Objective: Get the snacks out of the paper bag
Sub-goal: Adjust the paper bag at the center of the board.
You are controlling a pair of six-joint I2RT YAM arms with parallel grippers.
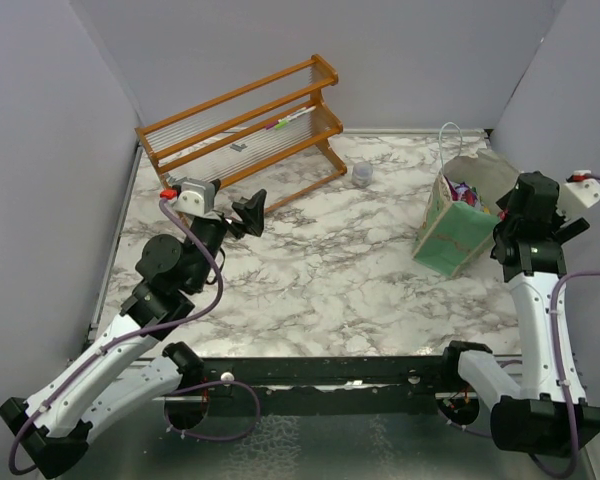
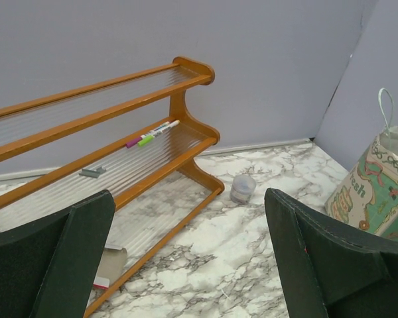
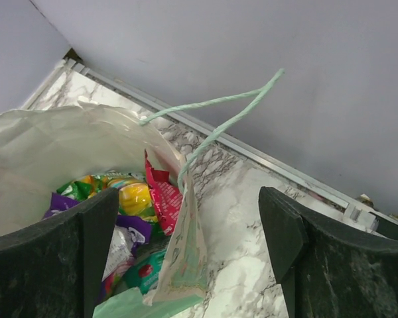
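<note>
**— What's out there, biggest first?**
— A marbled tabletop [image 1: 330, 290]. At its far left stands a wooden rack [image 1: 240, 125] with two slatted shelves.

**— And the arms?**
— The left arm [image 1: 110, 350] reaches up the left side and hangs just in front of the rack. The left fingers [image 1: 250, 210] are spread wide and released, with nothing between them and touching nothing. The right arm [image 1: 545, 320] rises along the right edge and bends over the bag.

**— Where is the bag?**
— The bag [image 1: 455, 235] stands at the far right of the tabletop, well apart from the rack. It's tilted a little and its mouth is open. A thin handle [image 3: 219, 130] loops up above the rim.

**— Are the right fingers gripping it?**
— No. The right fingers [image 3: 331, 258] are parted. One hangs over the bag's mouth and the other is outside it, with the paper wall in the gap between them. I see neither one pressing on anything.

**— The snacks?**
— The snacks [image 3: 129, 218] lie heaped inside the bag. I can see yellow-green, red, purple and teal packets.

**— Anything smaller?**
— A grey cup [image 1: 363, 174] sits between the rack and the bag, near the back wall. Two markers [image 2: 152, 132] lie on the rack's lower shelf.
</note>
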